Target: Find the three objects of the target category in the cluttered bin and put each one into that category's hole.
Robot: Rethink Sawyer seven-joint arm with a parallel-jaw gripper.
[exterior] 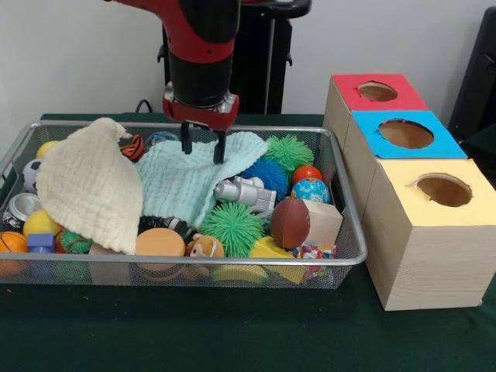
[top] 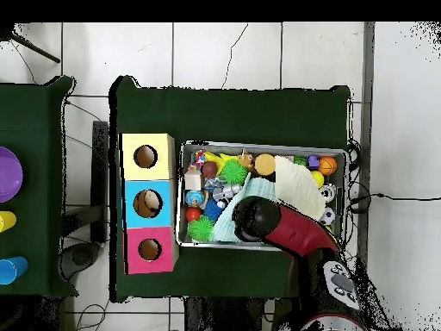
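My gripper [exterior: 203, 146] hangs over the bin [exterior: 350, 260], its two dark fingers [exterior: 186, 139] spread apart and pointing down at the far edge of a pale mint cloth [exterior: 186, 182]; whether the tips touch the fabric I cannot tell, and they pinch nothing that I can see. The mint cloth lies near the bin's middle, spread over other toys. Beside it, on the picture's left in the front view, the big cream cloth [exterior: 89, 182] is draped over balls, overlapping the mint one's edge. At the bin's near right corner a small speckled fabric piece [exterior: 312, 251] lies by the wire wall, below a brown football [exterior: 290, 222] and a wooden block [exterior: 324, 221]. Spiky green balls [exterior: 232, 227] and a blue one [exterior: 266, 174] sit around the mint cloth. To the bin's right stand three wooden boxes with holes, topped red [exterior: 377, 91], blue [exterior: 405, 133] and yellow [exterior: 443, 190]. From overhead my arm [top: 288, 228] covers part of the bin.
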